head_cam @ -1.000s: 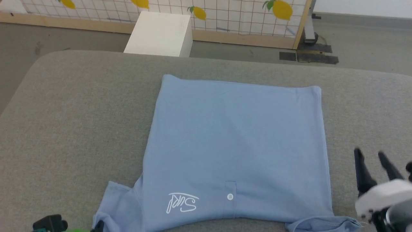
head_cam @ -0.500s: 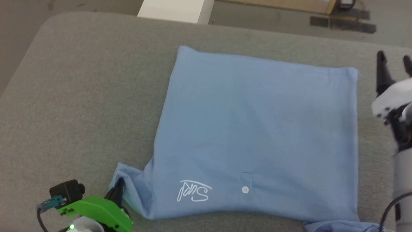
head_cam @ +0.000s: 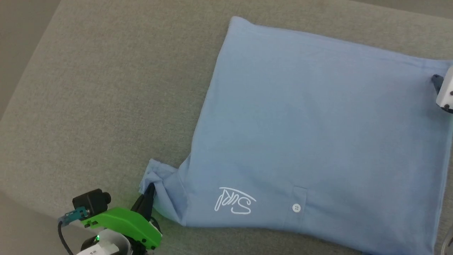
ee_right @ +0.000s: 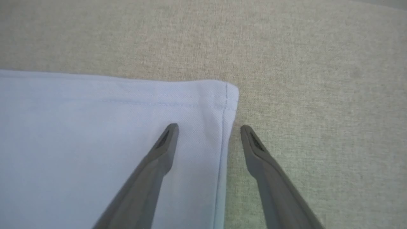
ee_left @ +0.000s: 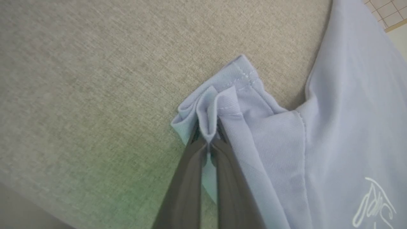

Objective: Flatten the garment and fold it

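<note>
Garment (head_cam: 318, 124) (sleeve) in left end effector (ee_left: 208, 136)

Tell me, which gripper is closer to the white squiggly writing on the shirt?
Left. The left gripper pinches the garment by its sleeve, right beside the writing; the right gripper hangs open at the far hem corner.

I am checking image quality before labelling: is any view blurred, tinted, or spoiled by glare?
Head view: soft even light, no glare, the garment fairly sharp. Left wrist view: a green tint on the grey surface beside the left pincer, which looks soft near the lens. Right wrist view: hem stitching crisp, the right pincer slightly soft.
</note>
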You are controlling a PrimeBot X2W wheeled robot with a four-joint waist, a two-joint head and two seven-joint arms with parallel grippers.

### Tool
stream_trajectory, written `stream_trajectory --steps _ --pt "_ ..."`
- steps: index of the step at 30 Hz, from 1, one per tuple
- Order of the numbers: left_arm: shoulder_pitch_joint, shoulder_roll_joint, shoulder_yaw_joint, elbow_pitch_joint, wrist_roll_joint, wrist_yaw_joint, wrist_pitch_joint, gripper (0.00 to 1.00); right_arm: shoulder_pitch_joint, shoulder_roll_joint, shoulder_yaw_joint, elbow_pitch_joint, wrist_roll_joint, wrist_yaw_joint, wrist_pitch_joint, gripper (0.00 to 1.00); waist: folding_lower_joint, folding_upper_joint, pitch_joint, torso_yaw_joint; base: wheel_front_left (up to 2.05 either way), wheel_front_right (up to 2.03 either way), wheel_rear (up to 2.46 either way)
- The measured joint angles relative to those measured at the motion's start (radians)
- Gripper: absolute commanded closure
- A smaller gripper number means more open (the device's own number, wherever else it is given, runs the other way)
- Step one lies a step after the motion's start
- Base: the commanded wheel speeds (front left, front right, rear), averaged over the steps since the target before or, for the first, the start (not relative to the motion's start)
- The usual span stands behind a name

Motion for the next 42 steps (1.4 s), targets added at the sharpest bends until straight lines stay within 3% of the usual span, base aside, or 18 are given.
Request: stream_trajectory --steps 1,2,5,9,14,17,22,27,36,37,42 --pt "-0.003 -0.002 -0.001 0.003 0.0 -0.003 -0.005 1.0 -0.002 0.002 -0.007 -0.007 -0.013 0.0 0.038 0.0 0.0 0.0 0.008 0.006 0.0 0.0 0.0" --pt "-0.005 -0.003 -0.001 0.006 0.0 -0.008 -0.008 1.0 -0.002 0.003 -0.013 -0.019 -0.023 0.0 0.07 0.53 0.0 0.0 0.015 0.01 0.0 0.0 0.0" --pt "-0.009 -0.006 -0.004 0.015 -0.002 -0.009 -0.013 1.0 -0.005 0.004 -0.026 -0.069 -0.052 0.0 0.135 1.0 0.0 0.0001 0.027 0.021 0.0 0.0 0.0" --pt "-0.009 -0.006 -0.003 0.029 -0.002 -0.009 -0.022 1.0 0.038 0.021 -0.028 -0.15 -0.026 0.0 0.073 1.0 0.0 0.0 0.018 0.024 0.0 0.0 0.0" --pt "-0.001 0.005 0.01 0.037 -0.006 -0.007 -0.024 1.0 0.191 0.026 -0.005 -0.271 0.06 0.0 -0.224 1.0 0.0 0.0 -0.023 0.014 0.0 0.0 0.0" --pt "0.024 0.022 0.023 0.036 -0.006 0.006 -0.021 1.0 0.306 0.062 -0.006 -0.331 0.12 0.0 -0.38 1.0 0.0 0.0 -0.059 0.0 0.0 0.0 0.0" --pt "0.096 0.051 0.04 0.002 -0.007 0.033 0.005 1.0 0.548 0.146 -0.064 -0.489 0.172 0.0 -0.544 1.0 -0.0001 0.0 -0.141 -0.045 0.0 0.0 0.0" --pt "0.124 0.064 0.043 -0.035 -0.008 0.046 0.026 1.0 0.725 0.172 -0.135 -0.594 0.178 0.0 -0.496 1.0 -0.0001 0.0 -0.191 -0.104 0.0 0.0 0.0" --pt "0.147 0.077 0.042 -0.071 -0.009 0.065 0.047 1.0 0.907 0.174 -0.153 -0.592 0.312 0.0 -0.165 1.0 -0.0001 0.0 -0.247 -0.198 0.0 0.0 0.0" --pt "0.147 0.078 0.036 -0.076 -0.009 0.065 0.054 1.0 0.939 0.174 -0.147 -0.576 0.317 0.0 -0.065 1.0 -0.0001 0.0 -0.254 -0.211 0.0 0.0 0.0" --pt "0.147 0.079 0.029 -0.08 -0.009 0.065 0.061 1.0 0.968 0.171 -0.137 -0.572 0.372 0.0 0.037 1.0 -0.0001 0.0 -0.261 -0.218 0.0 0.0 0.0"
